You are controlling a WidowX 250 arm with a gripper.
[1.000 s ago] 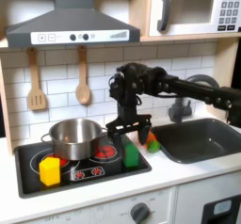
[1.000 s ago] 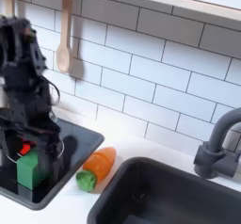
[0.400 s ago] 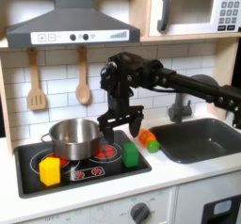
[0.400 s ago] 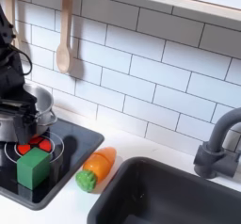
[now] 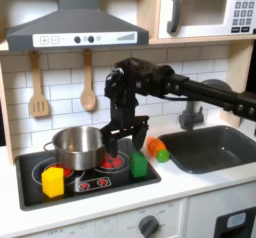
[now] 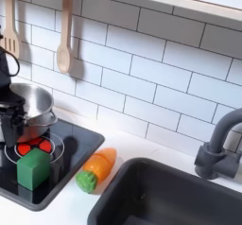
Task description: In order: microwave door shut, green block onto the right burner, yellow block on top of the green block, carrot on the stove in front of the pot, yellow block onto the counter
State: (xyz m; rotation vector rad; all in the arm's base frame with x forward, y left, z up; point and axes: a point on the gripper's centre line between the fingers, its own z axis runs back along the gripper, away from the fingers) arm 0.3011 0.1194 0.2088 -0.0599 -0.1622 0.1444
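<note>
pot (image 5: pixel 79 145): shiny metal | stove (image 6: pixel 66 177): glossy black | spoon (image 6: pixel 64 40): matt wood

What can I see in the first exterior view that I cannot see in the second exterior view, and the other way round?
The first exterior view adds the yellow block at the stove's front left, the closed microwave, the hood, and the gripper above the stove, jaws apart. The second exterior view adds a close look: the carrot's green end and the bare counter between it and the stove. Both show the pot, green block, spoon and sink.
</note>
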